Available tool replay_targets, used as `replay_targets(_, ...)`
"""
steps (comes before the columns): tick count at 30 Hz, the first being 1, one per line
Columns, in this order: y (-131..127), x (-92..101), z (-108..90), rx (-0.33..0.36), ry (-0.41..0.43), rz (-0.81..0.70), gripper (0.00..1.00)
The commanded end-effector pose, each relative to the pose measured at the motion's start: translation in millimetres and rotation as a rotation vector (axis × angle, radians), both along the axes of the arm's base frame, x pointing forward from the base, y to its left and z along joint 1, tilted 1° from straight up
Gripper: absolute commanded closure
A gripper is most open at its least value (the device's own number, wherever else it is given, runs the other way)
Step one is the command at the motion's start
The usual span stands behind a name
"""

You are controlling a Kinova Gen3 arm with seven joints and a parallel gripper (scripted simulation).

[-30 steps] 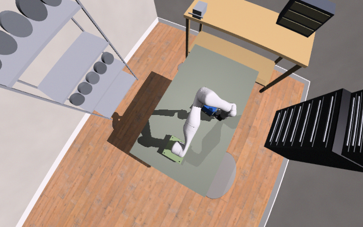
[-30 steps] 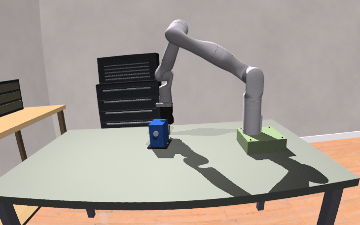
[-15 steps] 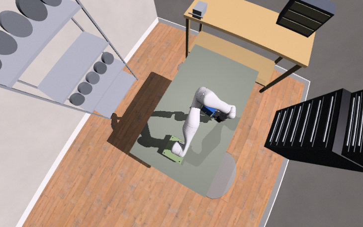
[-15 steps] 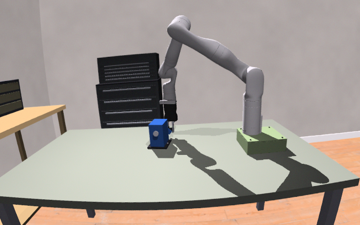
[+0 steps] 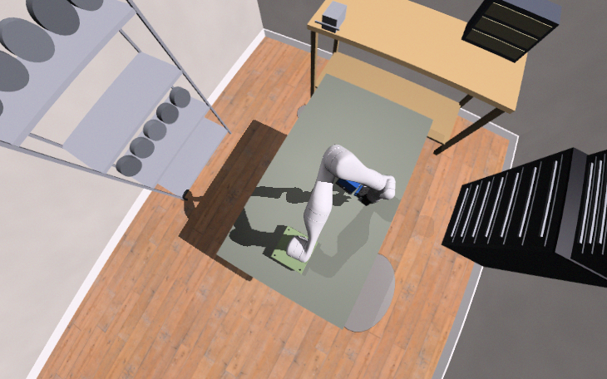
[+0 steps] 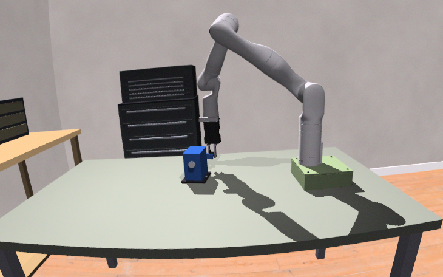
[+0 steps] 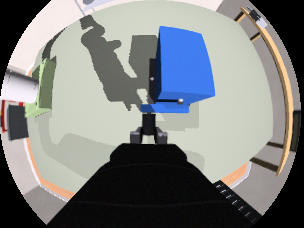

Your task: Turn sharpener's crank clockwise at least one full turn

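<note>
A blue box-shaped sharpener (image 6: pixel 194 164) on a black base plate stands near the middle of the grey-green table. It has a grey round hole on its front face. Its crank sticks out of the far right side. My gripper (image 6: pixel 211 151) points straight down beside that side and is shut on the crank handle (image 6: pixel 210 155). In the wrist view the sharpener (image 7: pixel 184 69) lies ahead of the dark fingers, which close on the small handle. In the overhead view the arm hides most of the sharpener (image 5: pixel 349 185).
The arm's green base block (image 6: pixel 321 172) stands on the table to the right. A black drawer cabinet (image 6: pixel 159 110) stands behind the table. A wooden desk (image 6: pixel 17 144) with a small drawer box is at the left.
</note>
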State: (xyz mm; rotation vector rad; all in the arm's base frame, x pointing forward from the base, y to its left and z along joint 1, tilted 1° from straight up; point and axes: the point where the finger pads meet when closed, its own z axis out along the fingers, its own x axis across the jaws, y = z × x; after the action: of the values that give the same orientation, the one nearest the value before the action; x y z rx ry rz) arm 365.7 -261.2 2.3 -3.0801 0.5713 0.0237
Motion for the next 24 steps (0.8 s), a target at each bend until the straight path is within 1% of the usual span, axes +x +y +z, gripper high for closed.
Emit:
replay_targets(1, -0.3, 0.3, 4.1, -0.002, -0.003, 0.0, 1.0)
replay_targets(7, -0.3, 0.2, 7.0, -0.002, -0.003, 0.0, 1.0)
replay_targets(24, -0.3, 0.2, 7.3, -0.002, -0.003, 0.0, 1.0)
